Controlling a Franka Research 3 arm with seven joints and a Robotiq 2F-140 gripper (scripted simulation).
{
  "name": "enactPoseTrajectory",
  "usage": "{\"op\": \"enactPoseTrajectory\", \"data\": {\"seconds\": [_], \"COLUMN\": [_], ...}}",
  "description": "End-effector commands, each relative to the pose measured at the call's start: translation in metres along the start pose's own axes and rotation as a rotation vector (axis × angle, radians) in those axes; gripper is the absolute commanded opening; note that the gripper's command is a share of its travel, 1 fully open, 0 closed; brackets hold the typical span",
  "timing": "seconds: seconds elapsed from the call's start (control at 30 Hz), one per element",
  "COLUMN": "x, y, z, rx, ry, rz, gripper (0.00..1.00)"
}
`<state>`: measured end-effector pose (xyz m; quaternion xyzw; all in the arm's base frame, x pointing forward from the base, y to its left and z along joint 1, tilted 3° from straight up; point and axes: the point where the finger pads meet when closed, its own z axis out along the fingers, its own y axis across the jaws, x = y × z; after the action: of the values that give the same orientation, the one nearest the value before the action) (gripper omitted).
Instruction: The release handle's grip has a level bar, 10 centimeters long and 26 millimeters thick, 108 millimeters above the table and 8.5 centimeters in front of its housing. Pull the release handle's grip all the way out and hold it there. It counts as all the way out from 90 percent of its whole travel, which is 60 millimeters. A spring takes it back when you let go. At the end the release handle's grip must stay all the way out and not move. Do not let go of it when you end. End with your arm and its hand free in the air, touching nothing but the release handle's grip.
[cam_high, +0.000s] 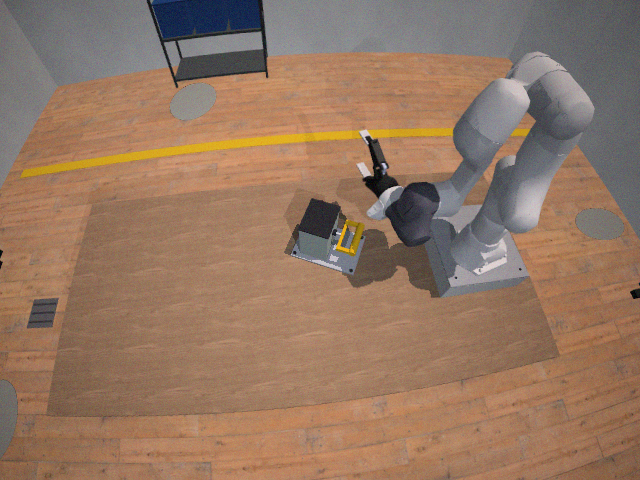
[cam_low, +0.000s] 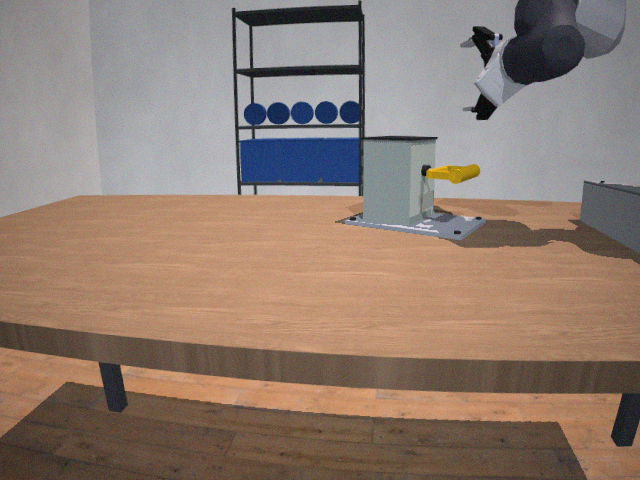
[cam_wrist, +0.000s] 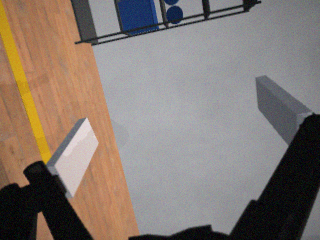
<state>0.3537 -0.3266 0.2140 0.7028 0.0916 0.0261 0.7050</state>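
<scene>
The release handle is a grey-green housing (cam_high: 312, 242) (cam_low: 395, 178) with a dark top, standing on a grey base plate (cam_high: 350, 266) (cam_low: 457, 227) on the wooden table (cam_high: 206, 310) (cam_low: 258, 268). Its yellow grip (cam_high: 354, 237) (cam_low: 455, 173) sticks out level from the housing on the side facing the arm. My gripper (cam_high: 364, 151) (cam_low: 467, 76) (cam_wrist: 170, 112) is open wide and empty. It hangs high in the air above and behind the grip, pointing away from the table. In the wrist view only the wall, the floor and the shelf show between the fingers; the handle is not in that view.
The arm's grey base block (cam_high: 480, 273) (cam_low: 610, 211) sits on the table just right of the handle. A black shelf rack (cam_high: 211, 36) (cam_low: 297, 103) with blue items stands against the far wall. A yellow line (cam_high: 155, 152) crosses the floor.
</scene>
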Motion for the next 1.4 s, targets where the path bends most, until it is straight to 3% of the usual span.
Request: {"op": "enactPoseTrajectory", "data": {"seconds": [0.0, 0.63, 0.7, 0.8, 0.9, 0.97, 1.1, 1.13, 1.27, 1.3, 1.37], "x": [0.000, -0.002, -0.010, -0.031, -0.033, -0.042, -0.042, -0.051, -0.052, -0.059, -0.062], "y": [0.000, -0.002, -0.007, -0.023, -0.025, -0.033, -0.034, -0.042, -0.044, -0.052, -0.056], "z": [0.000, 0.000, 0.000, -0.003, -0.004, -0.007, -0.007, -0.012, -0.013, -0.017, -0.020], "rx": [0.000, 0.008, 0.034, 0.122, 0.132, 0.182, 0.186, 0.238, 0.252, 0.301, 0.330], "ry": [0.000, -0.010, -0.040, -0.119, -0.127, -0.159, -0.162, -0.190, -0.196, -0.216, -0.226], "rz": [0.000, -0.013, -0.053, -0.167, -0.179, -0.233, -0.237, -0.288, -0.300, -0.343, -0.367], "gripper": [1.00, 1.00, 1.00, 1.00, 1.00, 1.00, 1.00, 1.00, 1.00, 1.00, 1.00]}}
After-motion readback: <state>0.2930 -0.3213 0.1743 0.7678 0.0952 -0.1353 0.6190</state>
